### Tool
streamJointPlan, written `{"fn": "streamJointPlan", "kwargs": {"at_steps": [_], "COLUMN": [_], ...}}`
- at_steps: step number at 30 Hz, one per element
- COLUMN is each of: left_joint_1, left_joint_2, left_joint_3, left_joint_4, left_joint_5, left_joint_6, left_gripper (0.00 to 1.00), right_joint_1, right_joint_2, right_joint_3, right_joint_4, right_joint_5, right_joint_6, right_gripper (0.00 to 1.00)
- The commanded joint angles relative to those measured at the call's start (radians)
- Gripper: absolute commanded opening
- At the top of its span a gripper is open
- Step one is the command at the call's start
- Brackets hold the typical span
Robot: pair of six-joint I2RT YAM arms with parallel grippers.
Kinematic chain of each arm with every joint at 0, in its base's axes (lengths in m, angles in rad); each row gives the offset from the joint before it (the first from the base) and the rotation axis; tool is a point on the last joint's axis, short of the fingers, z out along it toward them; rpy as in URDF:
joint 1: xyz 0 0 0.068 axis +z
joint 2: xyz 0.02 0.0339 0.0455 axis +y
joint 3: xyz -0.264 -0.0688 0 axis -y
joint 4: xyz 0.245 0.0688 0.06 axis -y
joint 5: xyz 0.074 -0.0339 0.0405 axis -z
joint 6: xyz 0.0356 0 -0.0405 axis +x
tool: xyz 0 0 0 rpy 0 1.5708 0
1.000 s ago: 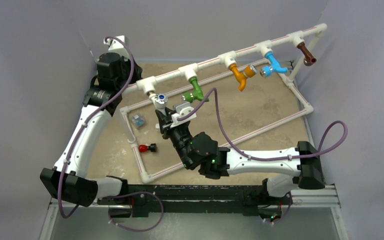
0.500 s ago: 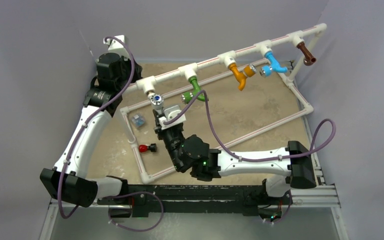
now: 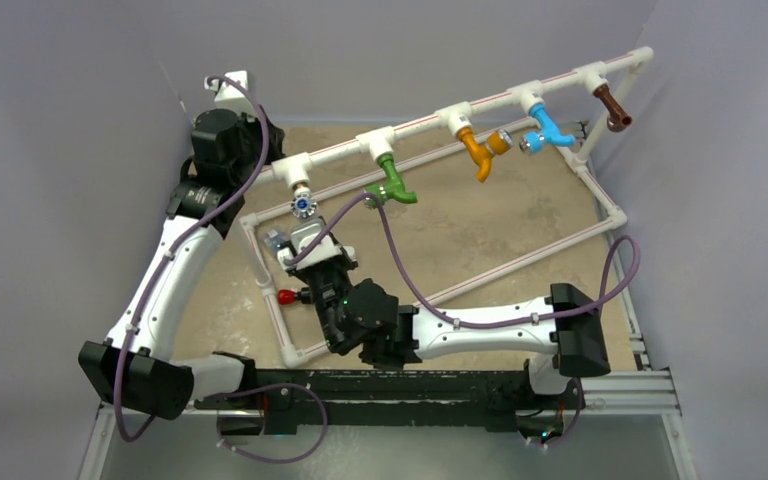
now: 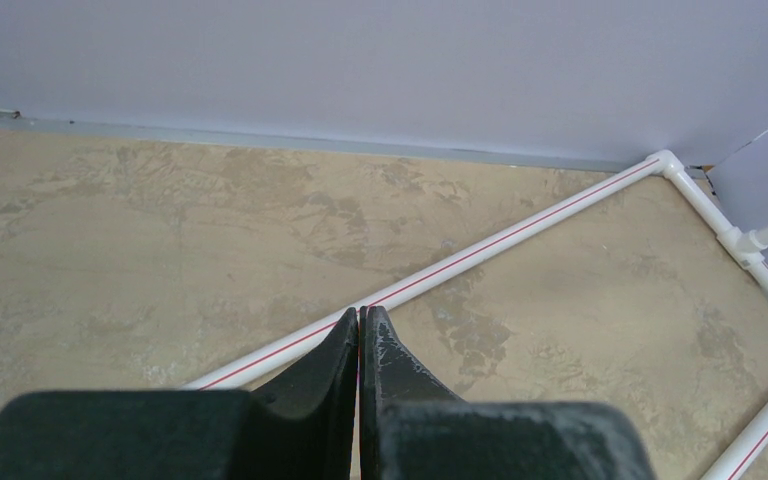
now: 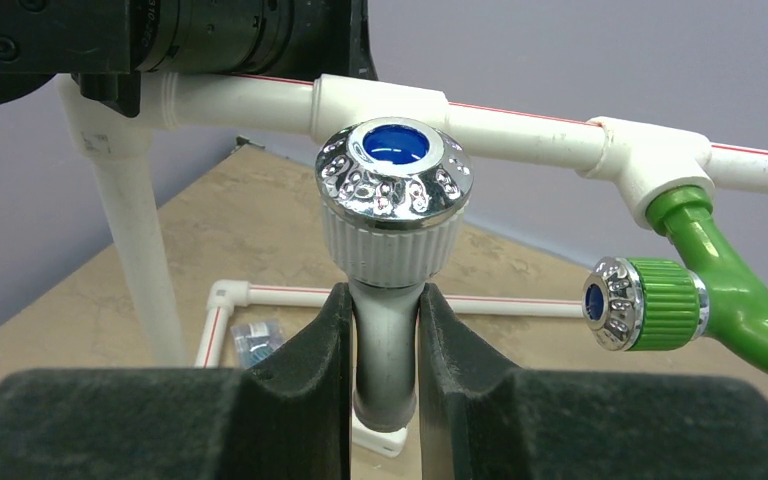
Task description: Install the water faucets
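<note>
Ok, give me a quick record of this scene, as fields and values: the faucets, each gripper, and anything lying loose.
faucets on rail: white faucet, green faucet, orange faucet, blue faucet, brown faucet, one under each tee of the pipe rail
right gripper: closed on the white faucet's stem, beneath its silvery knob
left gripper: shut, empty
loose item: red-and-black piece, on the table inside the pipe frame
</note>
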Motion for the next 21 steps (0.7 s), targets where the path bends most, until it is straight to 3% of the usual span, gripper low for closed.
{"fn": "streamJointPlan", "kwargs": {"at_steps": [1,14,21], "left_joint_1": [-0.022,-0.022,-0.022], "left_joint_2": [-0.016,-0.035,-0.043], "left_joint_3": [-0.064,-0.081,-0.095], "left_joint_4": [-0.103,-0.096,-0.091], "left_joint_5": [0.038,0.051,0.051], "left_joint_6": [0.009,0.004,0.004], "left_gripper": [0.0,0.0,0.0], "right_joint_1": [-0.011,-0.04,-0.098], "right_joint_2": [0.0,-0.026,-0.08], "right_joint_3": [0.056,0.112,0.107], "right_joint_4": [0.009,-0.211,-0.331], "right_joint_5": [-0.013,-0.074,-0.181], "right_joint_6": [0.001,0.358,0.649], "right_gripper": [0.0,0.0,0.0]}}
